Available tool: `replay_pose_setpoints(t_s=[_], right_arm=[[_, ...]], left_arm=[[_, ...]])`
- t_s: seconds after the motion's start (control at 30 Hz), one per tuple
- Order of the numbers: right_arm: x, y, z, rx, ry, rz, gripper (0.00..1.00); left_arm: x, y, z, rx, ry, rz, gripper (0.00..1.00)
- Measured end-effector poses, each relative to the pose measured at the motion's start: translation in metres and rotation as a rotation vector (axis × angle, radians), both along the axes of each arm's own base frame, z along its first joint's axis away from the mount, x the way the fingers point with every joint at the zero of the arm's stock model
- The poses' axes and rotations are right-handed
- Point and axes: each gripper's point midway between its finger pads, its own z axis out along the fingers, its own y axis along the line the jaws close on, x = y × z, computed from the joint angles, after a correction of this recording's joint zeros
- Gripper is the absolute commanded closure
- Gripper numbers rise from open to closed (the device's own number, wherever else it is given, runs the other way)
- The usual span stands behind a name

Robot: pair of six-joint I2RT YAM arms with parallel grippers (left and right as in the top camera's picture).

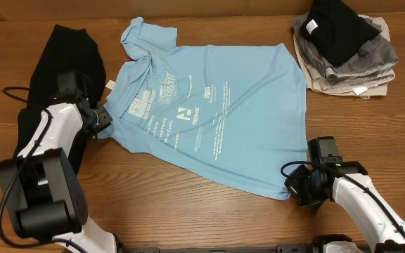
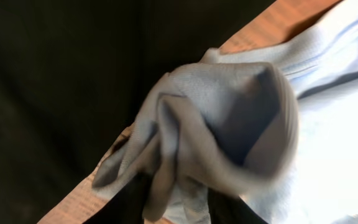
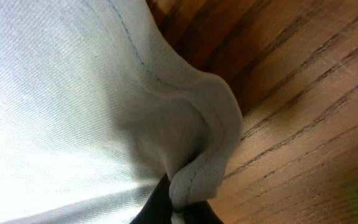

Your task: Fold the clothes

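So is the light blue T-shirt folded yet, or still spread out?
Spread out: the T-shirt lies mostly flat on the table, print up, no fold made. The left gripper is closing on an edge and the right gripper pinches another.

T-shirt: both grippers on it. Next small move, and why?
Probably close the left gripper, then raise both a little, together. The left gripper is still closing on bunched fabric at one edge, the right gripper pinches the hem corner, and the T-shirt lies spread flat, not yet folded.
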Motion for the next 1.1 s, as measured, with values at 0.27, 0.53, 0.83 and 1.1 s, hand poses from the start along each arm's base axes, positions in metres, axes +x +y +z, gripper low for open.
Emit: replay_pose_setpoints(t_s=[0.27,0.53,0.83,1.1], right_arm=[[0.000,0.000,0.000,-0.001,0.000,-0.001,0.94],[0.000,0.000,0.000,-0.003,0.000,-0.001,0.94],[-0.002,0.000,0.002,0.000,0.014,0.000,0.96],[0.005,0.002,0.046,0.009,0.064,0.024,0.96]], left_arm=[[0.000,-0.004,-0.010,-0.023,0.016,-0.004,0.79],[0.001,-0.011,0.000,-0.067,0.029,-0.015,0.96],[0.007,-0.013,0.069,-0.081,0.089,-0.108,0.96],[0.010,-0.012,0.125,-0.061,0.079,-0.189,0.96]])
